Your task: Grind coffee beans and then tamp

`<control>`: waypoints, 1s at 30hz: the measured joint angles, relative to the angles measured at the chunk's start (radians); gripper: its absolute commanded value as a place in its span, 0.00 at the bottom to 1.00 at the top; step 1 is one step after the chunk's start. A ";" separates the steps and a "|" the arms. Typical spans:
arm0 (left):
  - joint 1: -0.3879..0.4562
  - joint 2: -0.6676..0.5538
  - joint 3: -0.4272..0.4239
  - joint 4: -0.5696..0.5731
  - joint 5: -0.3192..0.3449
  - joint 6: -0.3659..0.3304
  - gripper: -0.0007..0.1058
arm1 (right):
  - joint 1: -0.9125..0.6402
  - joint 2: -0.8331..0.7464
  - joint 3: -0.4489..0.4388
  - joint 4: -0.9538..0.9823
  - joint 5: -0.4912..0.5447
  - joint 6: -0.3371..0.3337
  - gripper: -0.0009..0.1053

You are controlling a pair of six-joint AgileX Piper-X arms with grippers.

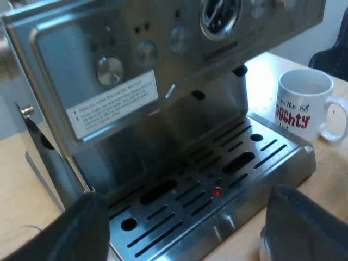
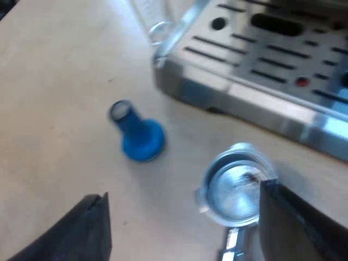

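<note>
The espresso machine [image 1: 163, 81] stands close before my left gripper [image 1: 190, 239], which is open over the edge of the slotted drip tray [image 1: 217, 185] with nothing between its fingers. My right gripper [image 2: 187, 234] is open above the table. The metal holder [image 2: 235, 185] lies loose on the table by the drip tray's edge [image 2: 255, 103], its round basket facing up and close to one finger [image 2: 299, 228]. Its handle runs off under the gripper. The blue tamper [image 2: 138, 133] stands upright on the table, apart from the holder.
A white mug [image 1: 304, 103] with red lettering stands on the table beside the machine. A measuring glass [image 2: 155, 22] stands at the drip tray's corner. Bare wooden table [image 2: 54, 109] spreads around the tamper.
</note>
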 measured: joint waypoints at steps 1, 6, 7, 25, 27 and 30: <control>0.009 0.000 -0.003 0.000 0.000 -0.017 0.54 | -0.036 -0.011 0.000 0.000 -0.012 0.000 0.57; 0.109 0.000 -0.007 0.020 -0.003 -0.065 0.44 | -0.177 -0.083 0.000 0.027 -0.102 -0.008 0.57; 0.141 0.000 -0.012 0.029 -0.003 -0.066 0.42 | -0.219 -0.102 0.000 0.047 -0.119 -0.012 0.57; 0.408 -0.027 -0.035 0.124 0.087 -0.073 0.41 | -0.842 -0.369 0.004 0.368 -0.377 -0.186 0.57; 0.408 -0.050 -0.035 0.142 0.087 -0.073 0.41 | -0.903 -0.394 0.004 0.394 -0.395 -0.213 0.57; 0.408 -0.106 -0.035 0.175 0.087 -0.073 0.41 | -0.956 -0.443 0.004 0.427 -0.405 -0.251 0.57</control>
